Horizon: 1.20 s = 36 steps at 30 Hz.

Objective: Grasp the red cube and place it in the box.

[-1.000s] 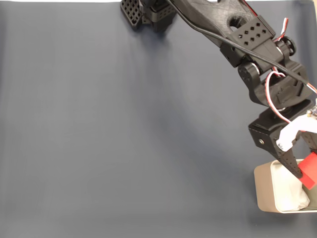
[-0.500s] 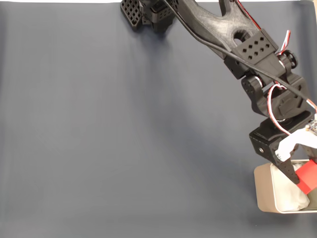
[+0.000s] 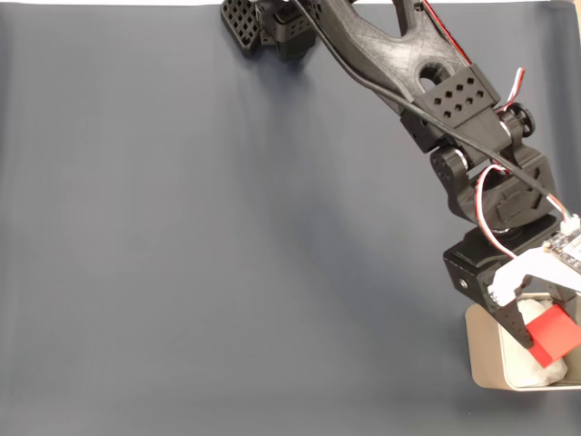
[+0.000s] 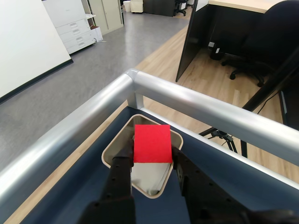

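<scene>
Red cube (image 4: 152, 143) sits clamped in the pincer (image 4: 150, 156), held just above the box (image 4: 113, 149) at the desk's (image 3: 227, 254) near right corner. Placing step: next, lower slightly and let the fingers part.

black fingers (image 3: 520, 329) clamping red cube (image 3: 551, 335), above beige box (image 3: 482, 350)
</scene>
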Tool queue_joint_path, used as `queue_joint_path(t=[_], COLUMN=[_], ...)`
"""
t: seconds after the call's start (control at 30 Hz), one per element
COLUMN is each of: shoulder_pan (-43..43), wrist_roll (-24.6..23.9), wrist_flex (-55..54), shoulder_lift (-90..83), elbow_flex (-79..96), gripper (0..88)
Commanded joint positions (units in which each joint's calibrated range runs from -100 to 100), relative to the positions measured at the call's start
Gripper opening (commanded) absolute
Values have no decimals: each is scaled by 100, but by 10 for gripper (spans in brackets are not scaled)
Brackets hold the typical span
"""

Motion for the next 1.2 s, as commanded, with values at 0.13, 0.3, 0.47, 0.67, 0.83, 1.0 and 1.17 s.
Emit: queue_joint_path(t=[0.13, 0.3, 0.47, 0.67, 0.83, 1.0, 1.17], shoulder_pan=[82, 82, 47, 32, 11, -3, -17], wrist_roll=[-54, -39, -29, -15, -15, -5, -5], wrist_flex=[-105, -129, -195, -252, -277, -334, -350], shoulder_lift=[-43, -52, -17, 52, 95, 121, 130], elbow_flex=[-372, -372, -372, -372, -372, -381, -381], gripper=[11, 11, 11, 12, 12, 13, 13])
